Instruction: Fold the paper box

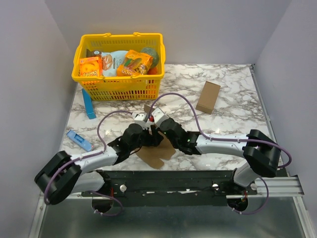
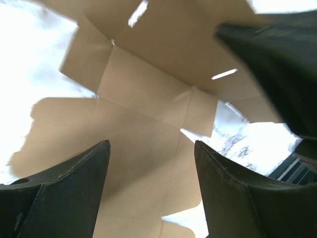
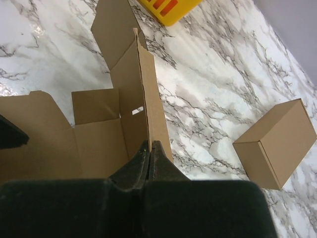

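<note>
Right fingers (image 3: 132,172) pinch an upright flap of the paper box (image 3: 96,141); left fingers (image 2: 64,193) spread wide over it.

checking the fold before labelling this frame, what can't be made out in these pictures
- Top view: the arms cover most of the paper box.
- Left wrist view: the box runs off every edge; glare whitens the table.
- Right wrist view: the right gripper hides the pinched flap's lower end; the top edge cuts off the yellow basket.

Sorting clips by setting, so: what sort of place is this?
Likely a lab test booth: plain grey walls enclose a marble-patterned table, a metal rail fronts it, and a yellow basket holds snack packs.
</note>
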